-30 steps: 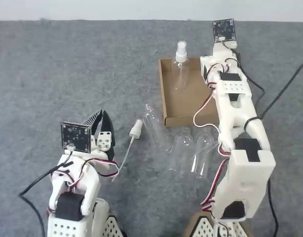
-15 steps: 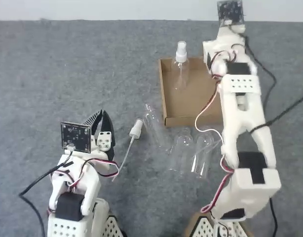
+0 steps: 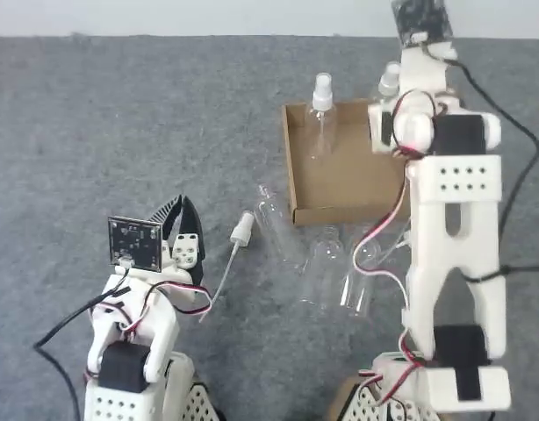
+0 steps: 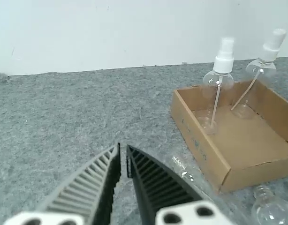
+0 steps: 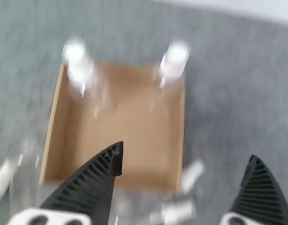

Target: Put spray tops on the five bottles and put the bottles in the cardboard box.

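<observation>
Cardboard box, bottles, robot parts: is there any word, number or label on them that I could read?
cardboard box: faint bluish marks on its outer side wall, too small to read.
lying bottle: pale marks on the clear plastic beside the box, too blurred to read.
No other text can be made out.

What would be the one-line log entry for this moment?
cardboard box: two capped bottles | carpet: three uncapped bottles, three loose spray tops | left gripper: shut, empty | right gripper: open, above box

Bottle (image 3: pixel 389 82) mostly behind right arm (image 3: pixel 454 189)
</observation>
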You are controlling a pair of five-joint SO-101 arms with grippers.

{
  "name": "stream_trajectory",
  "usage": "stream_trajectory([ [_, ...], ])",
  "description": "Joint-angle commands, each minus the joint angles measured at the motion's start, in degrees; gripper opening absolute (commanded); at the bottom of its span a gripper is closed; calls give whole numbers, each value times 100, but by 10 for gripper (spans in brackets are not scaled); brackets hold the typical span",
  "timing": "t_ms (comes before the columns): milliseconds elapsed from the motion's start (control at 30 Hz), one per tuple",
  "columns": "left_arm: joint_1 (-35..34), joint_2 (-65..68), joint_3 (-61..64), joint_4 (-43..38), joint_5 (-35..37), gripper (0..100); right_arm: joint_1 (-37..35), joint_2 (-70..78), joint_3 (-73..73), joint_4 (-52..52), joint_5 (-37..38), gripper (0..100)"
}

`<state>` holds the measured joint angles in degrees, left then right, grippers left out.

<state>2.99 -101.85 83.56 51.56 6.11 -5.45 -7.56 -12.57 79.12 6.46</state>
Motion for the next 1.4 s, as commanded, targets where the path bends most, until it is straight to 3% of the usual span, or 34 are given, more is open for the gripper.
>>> stream_trajectory([
  [0, -18, -79, -40, -185, -18, 11, -40, -725, -378, 1543, -79, 335],
  [100, -18, -79, -40, -193, -18, 11, -40, -901, -308, 2246, -88, 335],
  [200, -18, -79, -40, -193, -18, 11, -48, -1130, 378, 2229, -88, 335],
  [433, -18, -79, -40, -193, -18, 11, -523, -2141, 3789, 268, -413, 335],
  [567, -18, -79, -40, -193, -18, 11, -479, -2554, 4668, -418, -651, 335],
  [733, -18, -79, -40, -193, -18, 11, 866, -2527, 4211, -462, -651, 333],
  [900, -18, -79, -40, -193, -18, 11, 2114, -1701, 3455, -549, -659, 250],
  [1000, -18, -79, -40, -193, -18, 11, 2220, -945, 3033, -593, -668, 284],
  [1100, -18, -79, -40, -193, -18, 11, 2220, -136, 2453, -585, -1143, 329],
  [1367, -9, -62, -31, -193, -18, 11, 2053, 1807, 510, -532, -2198, 287],
])
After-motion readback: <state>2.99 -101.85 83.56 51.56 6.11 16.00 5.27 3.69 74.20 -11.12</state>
